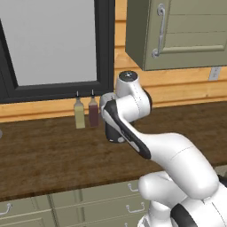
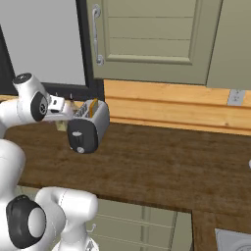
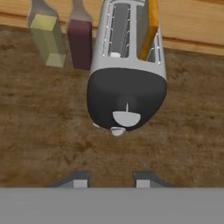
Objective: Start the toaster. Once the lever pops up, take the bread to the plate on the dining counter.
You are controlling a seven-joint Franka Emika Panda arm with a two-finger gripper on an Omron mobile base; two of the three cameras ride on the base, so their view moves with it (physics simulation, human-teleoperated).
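Standing on the dark wood worktop point(image 2: 162, 166) below the window, the silver-grey toaster point(image 3: 127, 65) shows its black end panel to the hand camera, with two slim bottles point(image 3: 63, 39) just beside it and the bread point(image 3: 148, 28) sticking up out of one slot. The gripper point(image 3: 112, 179) hovers short of that panel, jaws partly spread and pinching nothing, fingertips apart from the toaster. Judged from this, the bread is yet to be lifted out and carried to the plate; whether toasting is over I cannot tell, the lever point(image 3: 117, 131) being too small to read.

Silver-grey toaster point(image 3: 127, 65) with black end panel, golden-brown bread point(image 3: 148, 28), dark wood-grain worktop point(image 3: 43, 127)
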